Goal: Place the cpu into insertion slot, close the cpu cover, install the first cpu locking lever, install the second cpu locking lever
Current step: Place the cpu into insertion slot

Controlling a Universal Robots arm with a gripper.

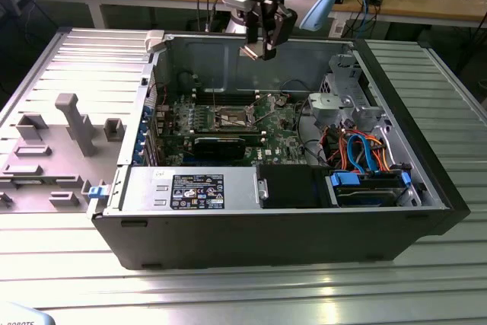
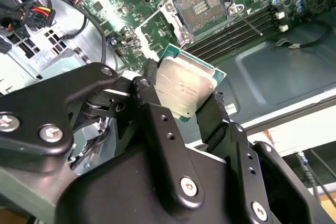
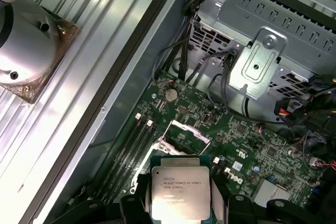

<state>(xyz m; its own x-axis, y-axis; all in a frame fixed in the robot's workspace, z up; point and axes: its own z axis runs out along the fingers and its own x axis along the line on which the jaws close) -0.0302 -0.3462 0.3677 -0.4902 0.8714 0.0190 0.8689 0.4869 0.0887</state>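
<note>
The cpu [image 2: 185, 88] is seen silver-grey with a green edge. The gripper [image 2: 184, 97] is seen black, the board [image 1: 278, 123] green; cables [image 1: 364, 148] at its 3 o'clock are orange and blue.

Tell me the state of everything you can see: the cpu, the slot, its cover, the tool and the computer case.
cpu: gripped by its edges, metal top showing, above the board, not seated.
tool: shut on the cpu.
slot: empty, contacts exposed.
cover: looks lifted off the slot.
case: lying on its side, side panel off, inside open.
</note>
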